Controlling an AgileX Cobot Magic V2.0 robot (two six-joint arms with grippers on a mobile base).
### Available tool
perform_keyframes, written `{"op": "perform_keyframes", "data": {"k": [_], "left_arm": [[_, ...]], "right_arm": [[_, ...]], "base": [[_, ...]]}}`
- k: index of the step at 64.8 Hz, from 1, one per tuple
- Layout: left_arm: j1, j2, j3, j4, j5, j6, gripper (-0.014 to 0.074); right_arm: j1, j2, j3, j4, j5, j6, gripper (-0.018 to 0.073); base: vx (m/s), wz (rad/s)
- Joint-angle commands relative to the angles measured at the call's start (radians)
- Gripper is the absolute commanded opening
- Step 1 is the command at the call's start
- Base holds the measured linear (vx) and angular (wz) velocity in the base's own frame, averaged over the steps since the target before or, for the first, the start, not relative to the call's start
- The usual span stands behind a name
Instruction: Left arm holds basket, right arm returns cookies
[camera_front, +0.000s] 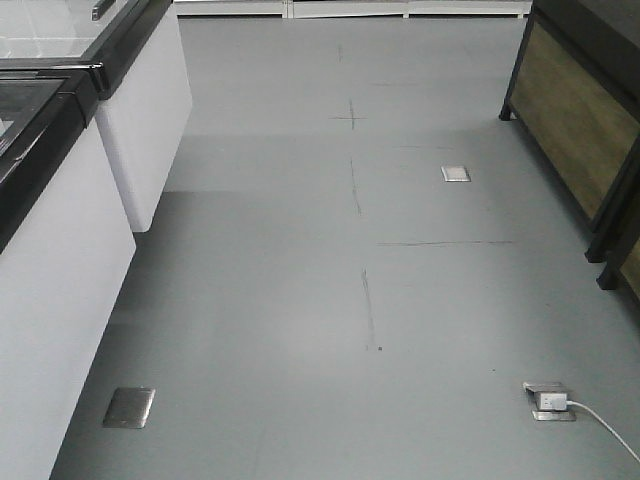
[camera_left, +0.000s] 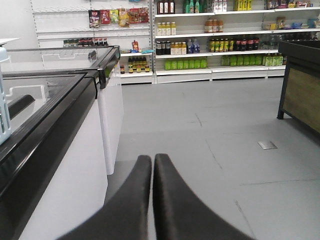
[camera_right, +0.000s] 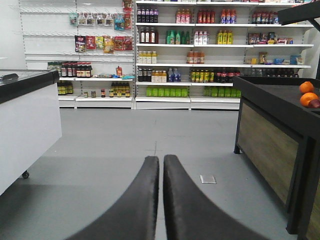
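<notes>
Two black claws, left claw (camera_left: 152, 158) and right claw (camera_right: 162, 159), each with fingers closed together on nothing, sliver of light blue basket (camera_left: 4, 107) at left edge over the freezer (camera_left: 70, 165), grey floor (camera_left: 210, 150), far shelves (camera_left: 200, 71) of bottles (camera_left: 235, 45), labels too small to read

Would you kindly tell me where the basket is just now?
Only a light blue sliver of the basket shows, at the far left edge of the left wrist view, over the glass top of the freezer.
</notes>
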Motion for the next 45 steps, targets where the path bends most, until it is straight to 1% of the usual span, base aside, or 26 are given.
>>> {"op": "perform_keyframes", "data": {"k": [1,6,16,23,34,45], "left_arm": [[-0.002,-0.017,-0.056,-0.008,-0.073,-0.007,-0.0006],[-0.002,-0.012,-0.077,-0.008,-0.07,-0.017,-0.0006],[-0.002,0.048,-0.12,-0.008,-0.047,-0.09,-0.0006],[-0.002,0.101,-0.173,-0.008,-0.05,-0.091,-0.0006],[-0.002,0.217,-0.308,-0.007,-0.035,-0.084,-0.0006],[-0.002,0.349,-0.44,-0.007,0.085,-0.084,-0.0006]], "right_arm": [[0.0,-0.013,0.017,-0.006,-0.076,-0.003,-0.0011],[0.0,-0.013,0.017,-0.006,-0.076,-0.003,-0.0011],[0.0,-0.013,0.017,-0.006,-0.076,-0.003,-0.0011],[0.0,-0.013,0.017,-0.006,-0.076,-0.003,-0.0011],[0.0,-0.013,0.017,-0.006,-0.076,-0.003,-0.0011],[0.0,-0.013,0.017,-0.006,-0.076,-0.003,-0.0011]], "base": [[0.0,0.0],[0.0,0.0],[0.0,0.0],[0.0,0.0],[0.0,0.0],[0.0,0.0]]}}
